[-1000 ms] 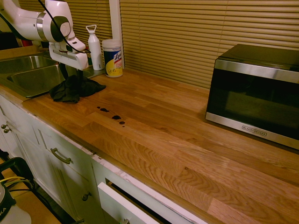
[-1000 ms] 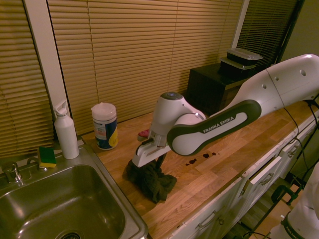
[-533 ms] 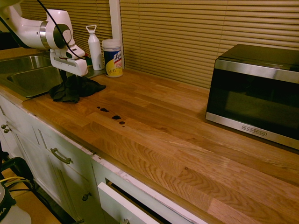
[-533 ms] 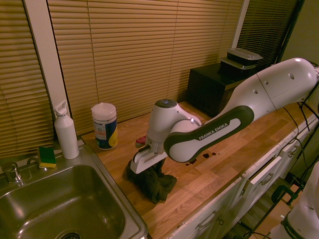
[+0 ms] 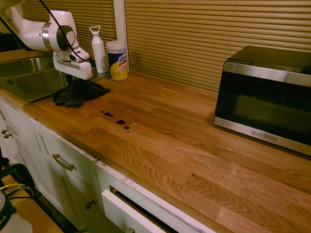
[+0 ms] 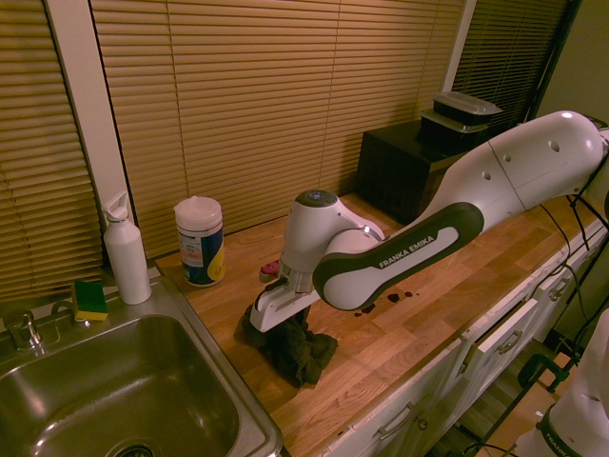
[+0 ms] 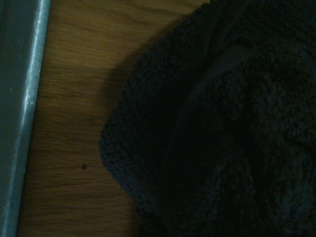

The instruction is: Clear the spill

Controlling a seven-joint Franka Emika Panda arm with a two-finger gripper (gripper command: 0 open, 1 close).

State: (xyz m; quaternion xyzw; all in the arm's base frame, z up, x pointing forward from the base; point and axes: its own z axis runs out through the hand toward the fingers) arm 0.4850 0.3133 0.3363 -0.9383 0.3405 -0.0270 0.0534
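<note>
The spill (image 5: 116, 119) is a short line of small dark drops on the wooden counter (image 5: 170, 141), and also appears as the spill (image 6: 385, 299) beyond the arm. A crumpled black cloth (image 5: 77, 93) lies near the sink, left of the drops. My gripper (image 5: 74, 82) points down and is pressed into the top of the cloth (image 6: 295, 350), so its tips are buried in the fabric. From the other side the gripper (image 6: 284, 324) sits low on the cloth. The wrist view is mostly filled by the dark cloth (image 7: 222, 138).
A steel sink (image 5: 29, 77) lies left of the cloth, its rim (image 7: 22, 118) close by. A white bottle (image 5: 98, 48) and a wipes tub (image 5: 117, 60) stand behind. A microwave (image 5: 265, 97) stands at the far right. A sponge (image 6: 90, 300) sits by the tap.
The gripper came down from just above the cloth into it. In the last half second it barely moved. The drops are unchanged.
</note>
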